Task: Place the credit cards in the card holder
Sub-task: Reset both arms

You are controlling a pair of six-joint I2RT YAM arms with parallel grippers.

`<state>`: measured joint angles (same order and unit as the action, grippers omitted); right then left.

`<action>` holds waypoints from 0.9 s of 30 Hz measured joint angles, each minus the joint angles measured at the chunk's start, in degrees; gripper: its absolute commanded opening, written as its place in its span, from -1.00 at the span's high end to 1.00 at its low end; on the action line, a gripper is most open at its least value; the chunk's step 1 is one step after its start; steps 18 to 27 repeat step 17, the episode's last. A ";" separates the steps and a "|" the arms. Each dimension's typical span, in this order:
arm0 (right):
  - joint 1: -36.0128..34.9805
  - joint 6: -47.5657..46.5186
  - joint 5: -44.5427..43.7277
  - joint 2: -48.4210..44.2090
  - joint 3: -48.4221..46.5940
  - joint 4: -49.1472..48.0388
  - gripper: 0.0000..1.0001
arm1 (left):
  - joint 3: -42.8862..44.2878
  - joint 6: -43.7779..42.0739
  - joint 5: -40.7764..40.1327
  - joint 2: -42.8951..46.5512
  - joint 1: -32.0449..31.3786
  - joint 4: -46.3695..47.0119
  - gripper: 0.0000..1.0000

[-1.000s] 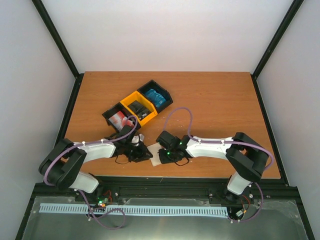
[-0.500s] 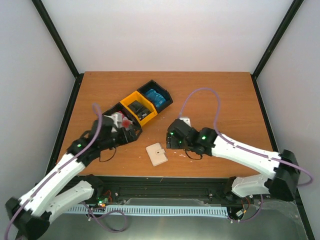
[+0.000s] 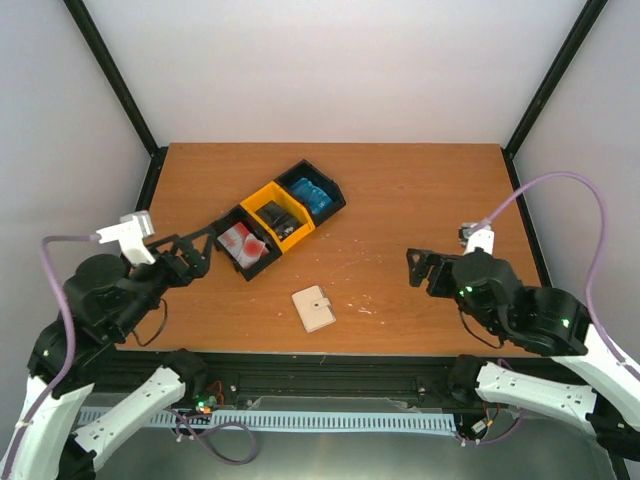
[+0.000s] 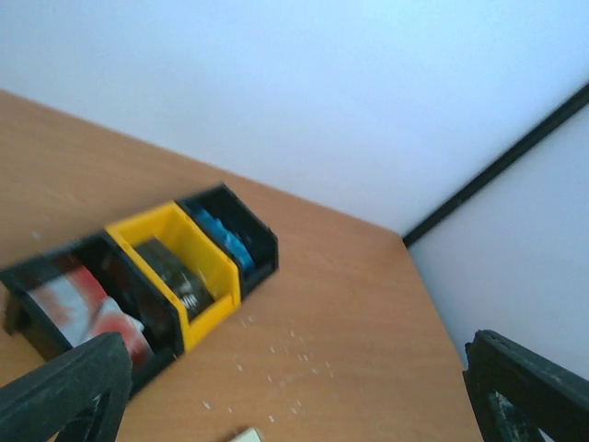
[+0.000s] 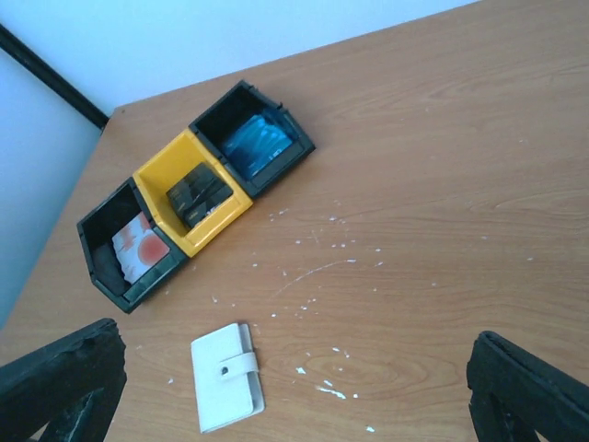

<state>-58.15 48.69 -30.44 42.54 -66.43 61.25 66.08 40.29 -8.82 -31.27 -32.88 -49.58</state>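
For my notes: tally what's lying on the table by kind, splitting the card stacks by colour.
Red-and-white card stack: 1
Black card stack: 1
Blue card stack: 1
Beige card holder, closed: 1
Three-compartment tray: 1
Total: 5

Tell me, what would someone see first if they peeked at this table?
The black-and-yellow three-compartment plastic tray left of the wooden table's middle jumps out, holding red-and-white cards, black cards and blue cards, one colour per compartment. Nearer the arms lies a small cream folding wallet, snapped shut. The left gripper and right gripper hang open at either side, empty.
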 measured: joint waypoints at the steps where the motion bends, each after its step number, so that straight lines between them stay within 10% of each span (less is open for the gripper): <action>1: 0.00 -0.31 -0.81 -1.57 -0.13 0.57 -1.00 | 1.33 -0.85 -1.77 0.28 0.00 -0.55 -0.99; 27: 0.00 -2.34 -7.56 -10.86 4.00 3.91 -1.00 | 2.97 -7.50 -11.28 8.57 0.00 -4.59 -1.00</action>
